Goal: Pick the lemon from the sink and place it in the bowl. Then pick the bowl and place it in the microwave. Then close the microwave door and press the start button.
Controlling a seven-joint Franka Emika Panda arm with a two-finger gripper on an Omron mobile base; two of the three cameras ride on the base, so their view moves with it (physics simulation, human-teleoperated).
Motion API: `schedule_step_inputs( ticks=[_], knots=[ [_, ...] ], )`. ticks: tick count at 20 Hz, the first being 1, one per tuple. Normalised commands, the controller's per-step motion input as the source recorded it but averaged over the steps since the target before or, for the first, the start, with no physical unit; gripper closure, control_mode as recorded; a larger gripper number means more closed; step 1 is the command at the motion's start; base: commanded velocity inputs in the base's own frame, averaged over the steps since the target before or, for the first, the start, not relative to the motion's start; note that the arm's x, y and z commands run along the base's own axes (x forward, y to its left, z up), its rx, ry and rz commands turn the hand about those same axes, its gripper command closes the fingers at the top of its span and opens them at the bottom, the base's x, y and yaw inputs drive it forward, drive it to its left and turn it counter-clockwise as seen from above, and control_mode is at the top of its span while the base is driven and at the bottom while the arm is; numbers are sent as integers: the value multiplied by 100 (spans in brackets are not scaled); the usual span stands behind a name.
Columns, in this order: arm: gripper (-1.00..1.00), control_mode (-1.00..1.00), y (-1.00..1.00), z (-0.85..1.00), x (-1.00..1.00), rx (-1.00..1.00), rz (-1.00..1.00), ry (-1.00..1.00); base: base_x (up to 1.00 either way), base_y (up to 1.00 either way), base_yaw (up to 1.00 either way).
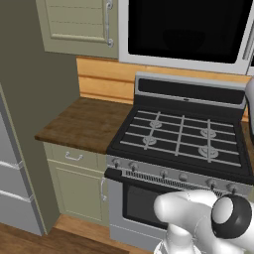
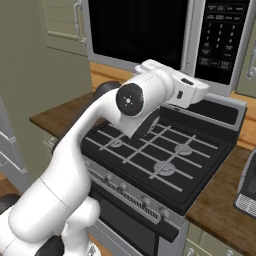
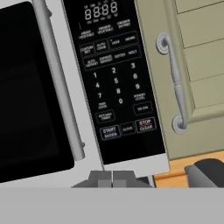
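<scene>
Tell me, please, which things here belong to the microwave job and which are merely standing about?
Part of the job: microwave; microwave door, shut; control panel with its start button; gripper, jaws shut, holding nothing.

Standing about: stove; wooden counter; green cabinet door; fridge.

Microwave door [image 2: 137,32] closed flush, bar handle [image 3: 59,83] standing proud between window and control panel [image 3: 116,78]. Panel face unobstructed; open air before it. Claw [image 3: 112,179] shut, fingertips together, just below panel's lower edge. Cabinet handle [image 3: 173,83] projects just beside panel's far side. Stove top [image 1: 181,139] bare, free room above grates. Stove back guard [image 1: 191,92] rises under microwave, narrowing gap. Wooden bench [image 1: 82,124] beside stove open.
</scene>
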Motion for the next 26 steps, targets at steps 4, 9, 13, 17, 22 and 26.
schedule_step_inputs(
  ticks=[4,9,13,17,22,26],
  knots=[
    [100,-100,-14,0,33,1,0,0,0,0,0],
    [100,-100,0,0,39,0,0,0,0,0,0],
    [100,-100,-9,0,47,0,0,0,0,0,0],
    [100,-100,-22,0,30,2,0,0,0,0,0],
    [100,-100,-15,0,30,1,0,0,0,0,0],
    [100,-100,-15,0,30,1,0,0,0,0,0]
  ],
)
